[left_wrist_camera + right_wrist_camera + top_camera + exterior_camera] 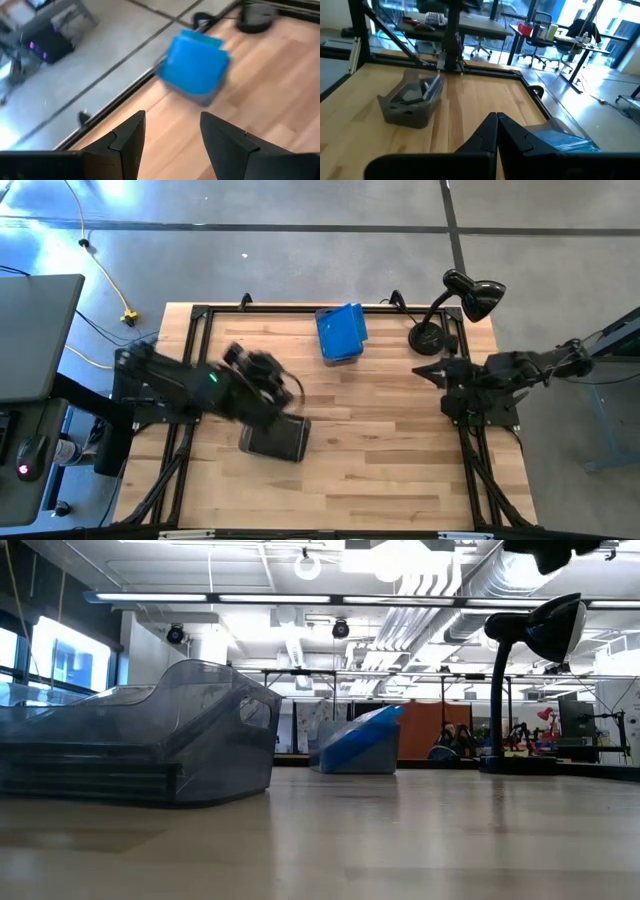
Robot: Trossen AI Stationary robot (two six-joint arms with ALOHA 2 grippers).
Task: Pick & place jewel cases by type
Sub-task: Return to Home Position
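Left jaws, on the dark left arm (190, 385): released and holding nothing, the two dark fingers (127, 142) standing well apart above the pale wooden desk (380, 440). Just beside these jaws, towards the desk's front edge, sits a smoky-grey translucent plastic tub (275, 442). It contains the dark flat plastic jewel cases (415, 92), which the low view shows as a level stack inside the tub's wall. Ahead of the left jaws, well apart from them and near the desk's far edge, the translucent blue flat plastic jewel cases (195, 62) lean tilted on edge in a second smoky-grey tub (202, 96); their number cannot be told. Right jaws, on the dark right arm (520, 365): clenched on nothing, fingers (485, 137) pressed together tip to tip, held above the desk close to its right-hand edge. The blue cases lie near these jaws on the far side. The tub of dark cases lies well apart from them, across the bare middle of the desk. A black gooseneck desk lamp (470, 292) stands between the right jaws and the far right corner of the desk, its round base beside the blue cases' tub. No case lies loose on the desk surface.
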